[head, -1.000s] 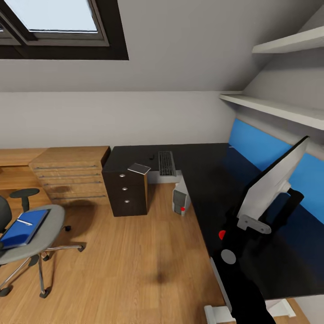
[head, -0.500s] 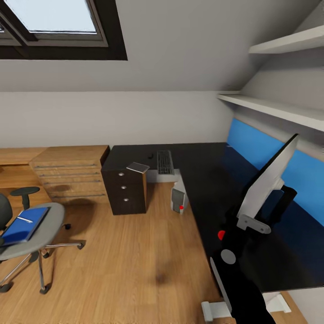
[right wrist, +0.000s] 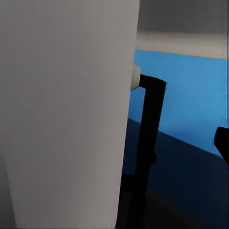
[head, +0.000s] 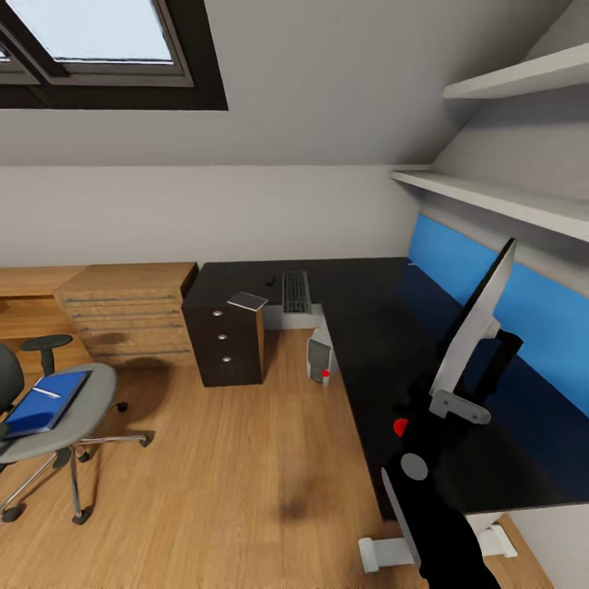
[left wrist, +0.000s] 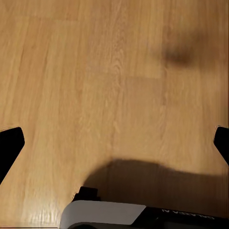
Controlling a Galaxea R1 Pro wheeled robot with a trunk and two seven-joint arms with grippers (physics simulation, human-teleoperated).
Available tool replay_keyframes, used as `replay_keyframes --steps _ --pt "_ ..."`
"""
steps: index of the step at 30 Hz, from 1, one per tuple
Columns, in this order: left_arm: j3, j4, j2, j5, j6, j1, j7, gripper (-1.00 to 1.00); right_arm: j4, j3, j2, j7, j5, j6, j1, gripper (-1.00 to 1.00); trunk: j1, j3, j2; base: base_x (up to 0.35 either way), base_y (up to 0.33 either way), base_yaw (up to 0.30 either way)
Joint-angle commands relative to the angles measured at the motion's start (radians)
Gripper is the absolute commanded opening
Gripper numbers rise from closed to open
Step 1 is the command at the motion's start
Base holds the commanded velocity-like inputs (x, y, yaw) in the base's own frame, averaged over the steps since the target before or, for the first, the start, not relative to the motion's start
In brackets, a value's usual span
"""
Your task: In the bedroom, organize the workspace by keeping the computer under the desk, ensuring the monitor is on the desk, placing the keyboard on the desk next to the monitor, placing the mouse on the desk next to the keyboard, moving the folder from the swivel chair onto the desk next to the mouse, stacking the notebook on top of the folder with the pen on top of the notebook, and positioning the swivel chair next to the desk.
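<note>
The monitor point(head: 478, 323) shows its white back over the black desk point(head: 368, 327), leaning in the head view, its black stem point(right wrist: 148, 129) before the blue panel. My right gripper point(head: 462, 394) is at the monitor's lower edge; one fingertip point(right wrist: 222, 143) stands well clear of the white back, the other is hidden. The keyboard point(head: 296, 292) lies at the desk's far corner, the mouse point(head: 270, 281) beside it and the notebook point(head: 248, 301) on the dark drawer unit. The computer point(head: 320, 358) stands under the desk. On the swivel chair point(head: 86, 405) lies the folder point(head: 41, 405) with the pen point(head: 45, 393). My left gripper point(left wrist: 114, 143) is open over bare floor.
A light wooden drawer chest point(head: 127, 311) stands against the far wall left of the desk. White shelves point(head: 491, 196) hang above the blue back panel point(head: 458, 262). The desk's white foot point(head: 384, 552) is near my base. Open wooden floor point(head: 245, 458) lies between chair and desk.
The camera has moved, so the whole scene has slid slightly left and shrunk. The monitor's top edge has swung left with my right arm and looks more upright.
</note>
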Motion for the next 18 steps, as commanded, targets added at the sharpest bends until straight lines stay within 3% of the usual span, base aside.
replay_keyframes --steps 1,18 --pt "0.009 0.0 0.0 -0.007 -0.002 0.0 -0.002 1.0 0.001 0.0 0.0 -0.004 0.002 -0.003 -0.001 1.0 0.0 -0.001 -0.001 -0.177 -0.176 0.0" --pt "0.009 0.0 0.0 -0.007 -0.002 0.0 -0.001 1.0 0.001 0.001 0.0 -0.003 0.002 -0.003 -0.001 1.0 0.0 -0.001 -0.001 -0.141 -0.151 0.0"
